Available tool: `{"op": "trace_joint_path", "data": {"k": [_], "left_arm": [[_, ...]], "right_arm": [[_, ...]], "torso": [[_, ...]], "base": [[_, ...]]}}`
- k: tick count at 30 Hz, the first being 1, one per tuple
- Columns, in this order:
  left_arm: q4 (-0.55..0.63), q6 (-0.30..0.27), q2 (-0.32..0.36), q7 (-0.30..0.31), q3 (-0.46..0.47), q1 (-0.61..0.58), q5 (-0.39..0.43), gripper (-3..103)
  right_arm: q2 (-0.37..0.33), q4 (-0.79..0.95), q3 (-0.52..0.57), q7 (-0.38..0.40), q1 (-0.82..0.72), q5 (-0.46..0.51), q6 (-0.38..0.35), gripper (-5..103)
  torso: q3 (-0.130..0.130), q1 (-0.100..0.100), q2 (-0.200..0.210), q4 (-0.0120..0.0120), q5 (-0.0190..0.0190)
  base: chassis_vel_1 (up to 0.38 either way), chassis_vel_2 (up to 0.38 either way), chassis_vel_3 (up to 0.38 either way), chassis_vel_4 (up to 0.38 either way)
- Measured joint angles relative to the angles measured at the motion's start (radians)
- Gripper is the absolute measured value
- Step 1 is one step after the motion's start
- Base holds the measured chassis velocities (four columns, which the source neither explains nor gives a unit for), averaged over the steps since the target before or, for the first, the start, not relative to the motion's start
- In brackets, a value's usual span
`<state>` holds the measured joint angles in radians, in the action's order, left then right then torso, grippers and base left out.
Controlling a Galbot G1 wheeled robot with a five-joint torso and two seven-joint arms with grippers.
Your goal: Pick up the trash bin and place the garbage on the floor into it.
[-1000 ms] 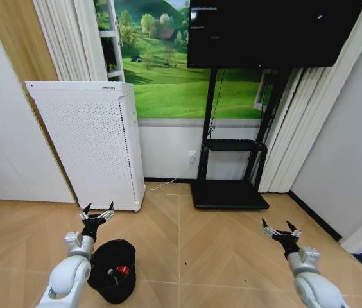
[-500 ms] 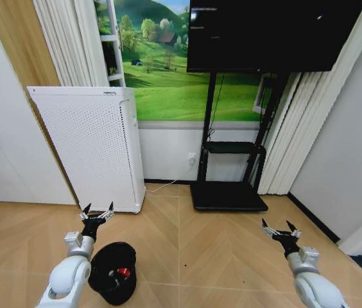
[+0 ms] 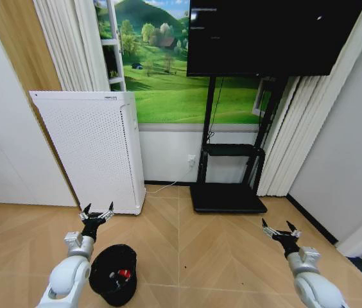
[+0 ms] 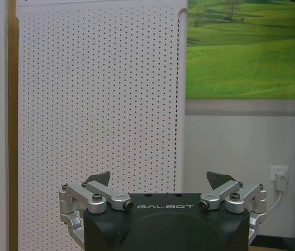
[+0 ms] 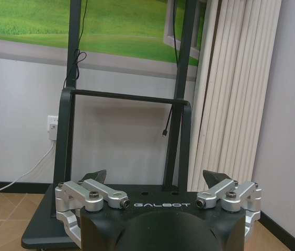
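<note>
- The trash bin (image 3: 114,274) stands on the parquet floor (image 3: 219,250) near the picture's lower edge, red litter (image 3: 124,274) showing inside it.
- Left gripper (image 3: 97,212) hovers just beyond the bin's rim, fingers spread apart, facing the white perforated appliance (image 3: 91,147).
- Right gripper (image 3: 280,229) hangs well apart from the bin, fingers spread, facing the black TV stand (image 3: 229,173).

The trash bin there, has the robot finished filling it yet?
Partly, it seems. The trash bin stands on the floor with red litter inside. Both the left gripper and the right gripper hover open and empty. Whether more litter remains can't be told.
</note>
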<state>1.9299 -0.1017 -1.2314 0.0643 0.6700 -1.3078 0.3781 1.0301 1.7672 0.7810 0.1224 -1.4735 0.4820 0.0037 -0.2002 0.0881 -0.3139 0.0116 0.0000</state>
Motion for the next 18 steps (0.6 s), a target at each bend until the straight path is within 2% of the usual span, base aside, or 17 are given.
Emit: {"op": "trace_joint_path", "data": {"k": [18], "left_arm": [[0.000, 0.000, 0.000, 0.000, 0.000, 0.000, 0.000, 100]], "right_arm": [[0.000, 0.000, 0.000, 0.000, 0.000, 0.000, 0.000, 100]], "torso": [[-0.051, 0.025, -0.077, 0.0000, 0.0000]], "base": [[0.000, 0.000, 0.000, 0.000]]}}
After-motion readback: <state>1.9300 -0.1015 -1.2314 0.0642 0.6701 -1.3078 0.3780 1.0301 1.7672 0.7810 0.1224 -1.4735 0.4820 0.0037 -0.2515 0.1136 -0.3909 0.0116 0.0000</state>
